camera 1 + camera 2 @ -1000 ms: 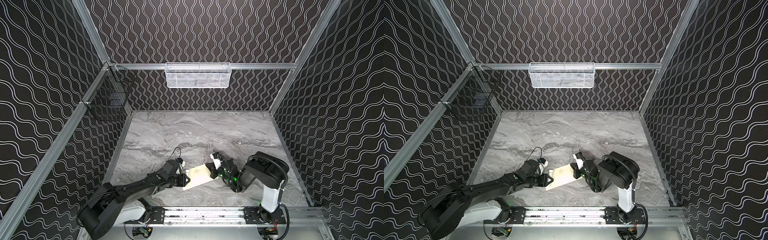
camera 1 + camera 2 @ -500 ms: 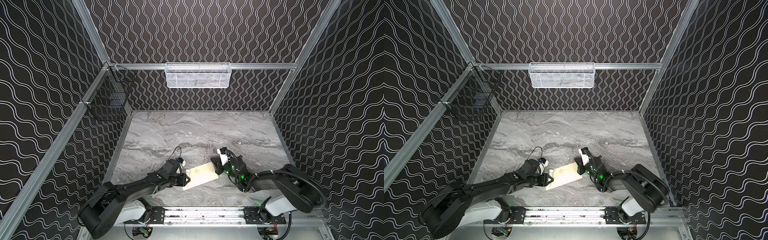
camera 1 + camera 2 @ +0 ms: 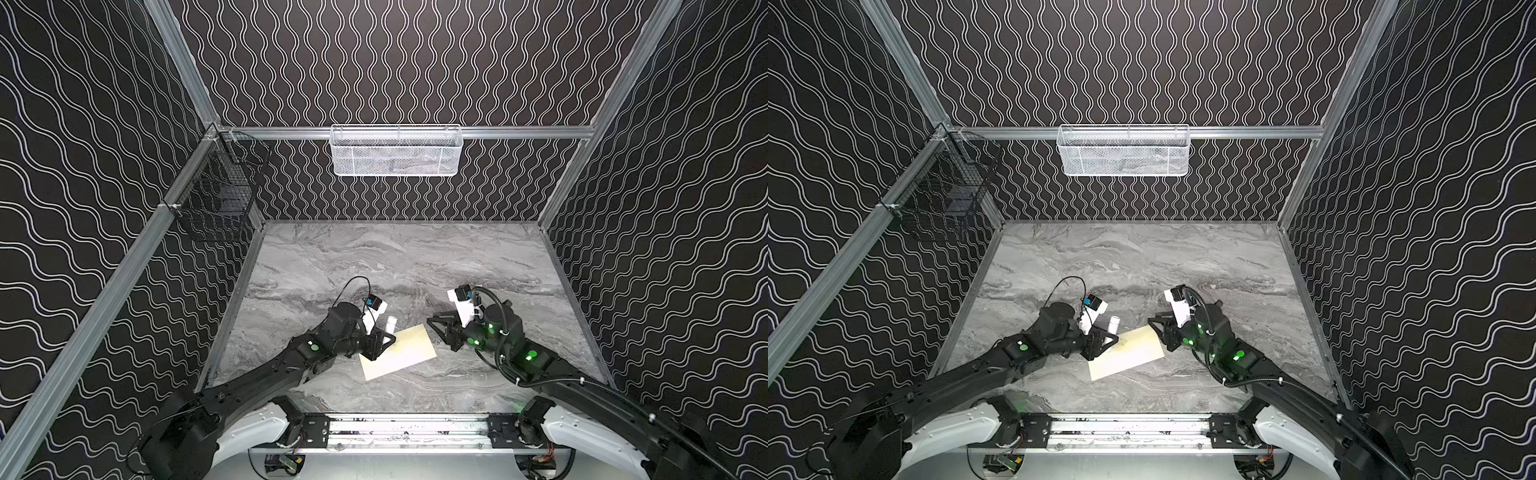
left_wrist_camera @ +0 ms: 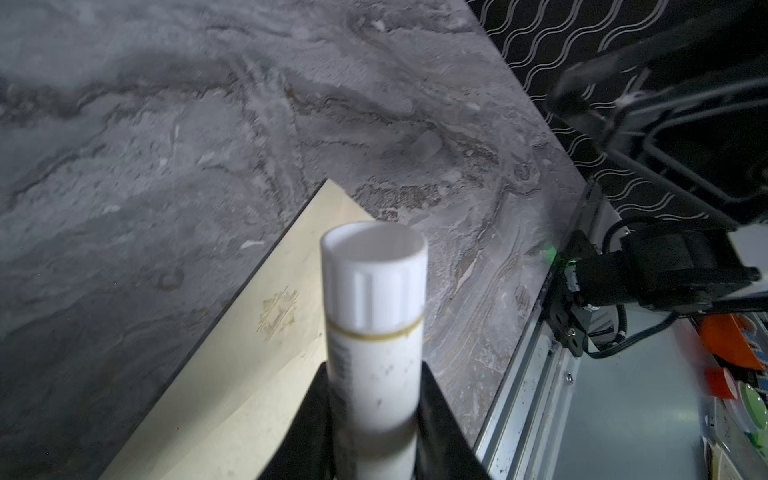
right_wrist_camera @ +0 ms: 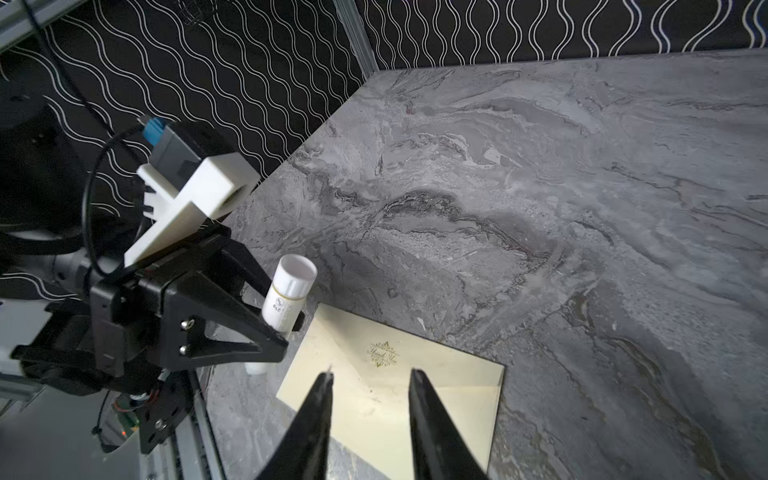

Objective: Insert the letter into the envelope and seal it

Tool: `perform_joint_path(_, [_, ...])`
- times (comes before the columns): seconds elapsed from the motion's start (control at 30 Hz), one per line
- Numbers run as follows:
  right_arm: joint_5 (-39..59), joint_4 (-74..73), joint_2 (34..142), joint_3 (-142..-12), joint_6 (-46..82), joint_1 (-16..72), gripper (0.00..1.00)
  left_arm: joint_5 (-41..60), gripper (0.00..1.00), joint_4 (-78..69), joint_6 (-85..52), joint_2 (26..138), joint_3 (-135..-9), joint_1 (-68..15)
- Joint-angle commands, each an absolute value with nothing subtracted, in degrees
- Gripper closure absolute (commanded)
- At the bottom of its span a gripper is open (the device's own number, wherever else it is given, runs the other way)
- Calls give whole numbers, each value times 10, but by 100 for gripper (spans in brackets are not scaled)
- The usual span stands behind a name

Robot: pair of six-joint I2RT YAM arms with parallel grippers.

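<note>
Your envelope lies flat on the table, emblem side up. At its left end your left gripper is clamped on a white tube, which is tilted with its cap up and its foot in the air above the table. At the envelope's right end is your right gripper, its fingers partly apart and holding nothing.

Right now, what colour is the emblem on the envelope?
Gold, on the cream envelope; right wrist view shows it best.
</note>
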State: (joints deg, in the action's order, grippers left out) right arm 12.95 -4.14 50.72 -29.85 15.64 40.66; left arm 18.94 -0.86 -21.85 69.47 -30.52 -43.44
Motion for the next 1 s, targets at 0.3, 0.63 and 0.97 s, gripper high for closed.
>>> perform_joint_path(0.3, [292, 249, 498, -465, 119, 406, 48, 179, 100, -25, -57, 668, -363, -508])
perform_joint_path(0.63, [358, 296, 599, -551, 116, 406, 43, 161, 100, 6, -37, 655, -372, -548])
perform_joint_path(0.97, [406, 283, 654, -568, 135, 408, 53, 156, 100, 20, -31, 659, -380, -555])
